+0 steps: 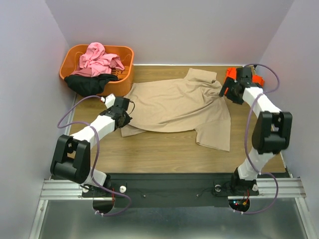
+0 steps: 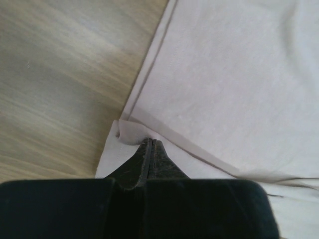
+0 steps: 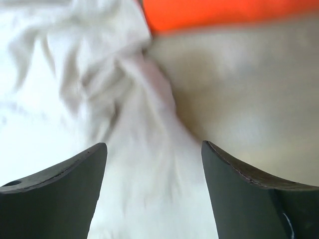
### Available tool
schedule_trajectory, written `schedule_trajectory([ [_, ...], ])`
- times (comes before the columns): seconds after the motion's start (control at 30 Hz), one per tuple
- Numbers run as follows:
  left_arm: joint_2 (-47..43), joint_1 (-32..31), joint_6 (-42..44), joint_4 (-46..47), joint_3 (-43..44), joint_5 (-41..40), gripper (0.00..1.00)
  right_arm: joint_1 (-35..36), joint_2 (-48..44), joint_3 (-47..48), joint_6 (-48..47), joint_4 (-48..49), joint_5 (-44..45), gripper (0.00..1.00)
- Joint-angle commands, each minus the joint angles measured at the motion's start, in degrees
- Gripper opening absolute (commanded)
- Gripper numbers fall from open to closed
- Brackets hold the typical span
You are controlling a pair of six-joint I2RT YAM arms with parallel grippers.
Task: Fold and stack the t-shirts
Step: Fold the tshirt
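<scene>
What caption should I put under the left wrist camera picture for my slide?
Left claw shut, pinching a hem corner of the tan t-shirt on the wooden table.

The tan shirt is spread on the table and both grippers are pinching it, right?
Not quite. Only the left gripper pinches the tan shirt, at its hem. The right wrist view shows the right gripper open, jaws apart over the cloth. The shirt does lie spread on the table.

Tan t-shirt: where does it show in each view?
Top external: tan t-shirt spread out, table centre.
Left wrist: right half; corner pinched in shut left gripper.
Right wrist: bunched, left and centre, under open right gripper.
Shared landmark: wooden table beside the shirt's edge.
</scene>
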Motion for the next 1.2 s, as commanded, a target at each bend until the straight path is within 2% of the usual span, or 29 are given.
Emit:
schedule_trajectory([
  [0.0, 0.18, 0.39, 3.26, 2.46, 3.38, 1.34, 0.0, 0.17, -11.75, -9.26, 2.18, -3.74, 0.95, 0.82],
  [0.17, 1.41, 0.39, 5.63, 4.83, 4.08, 2.58, 0.0, 0.17, -21.16, -24.71, 8.15, -7.27, -2.29, 0.83],
  [0.3, 2.99, 0.39, 6.77, 5.71, 4.79, 3.63, 0.0, 0.17, -23.1, -30.88, 11.85, -9.03, -3.62, 0.82],
  [0.8, 6.16, 0.3, 9.41, 7.47, 5.93, 7.15, 0.0, 0.17, -26.7, -38.02, 14.49, -16.06, 0.86, 0.81],
  [1.17, 7.65, 0.39, 9.94, 8.0, 5.76, 8.47, 0.0, 0.17, -26.01, -38.81, 15.45, -17.03, -2.91, 0.78],
])
